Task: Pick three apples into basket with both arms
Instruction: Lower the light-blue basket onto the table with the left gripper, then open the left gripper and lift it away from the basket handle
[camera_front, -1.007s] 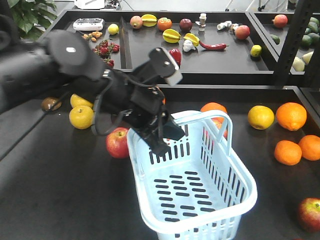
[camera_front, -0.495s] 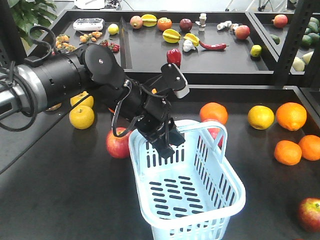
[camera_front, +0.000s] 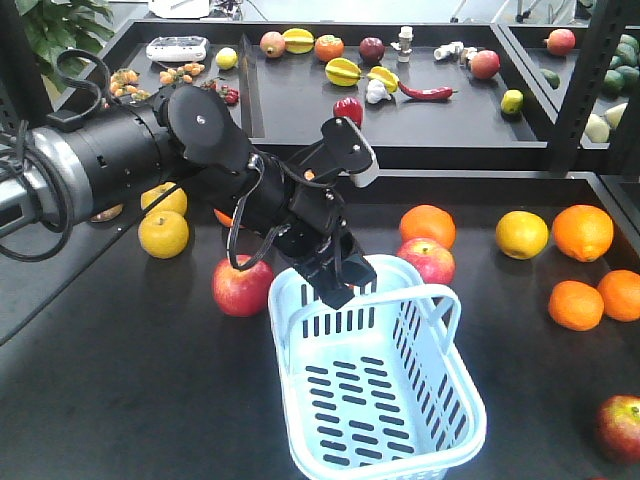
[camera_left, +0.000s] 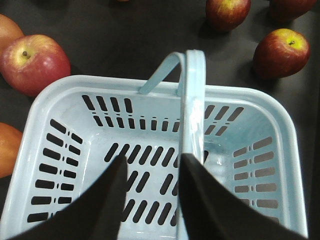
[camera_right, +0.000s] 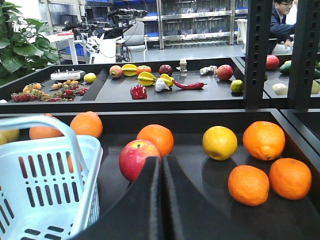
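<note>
Basket (camera_front: 372, 360) has slid nearer, baring a firm, smooth apple (camera_front: 425, 262) best pinched across its middle; left gripper (camera_left: 152, 160) parted over the basket, right gripper (camera_right: 161, 172) closed empty.

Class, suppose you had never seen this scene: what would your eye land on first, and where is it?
The bulky black left arm reaches in from the left, its tool open over the far end of the empty pale blue basket at the table's centre. Beside it lie red apples, one to its left and one behind, among oranges.
</note>
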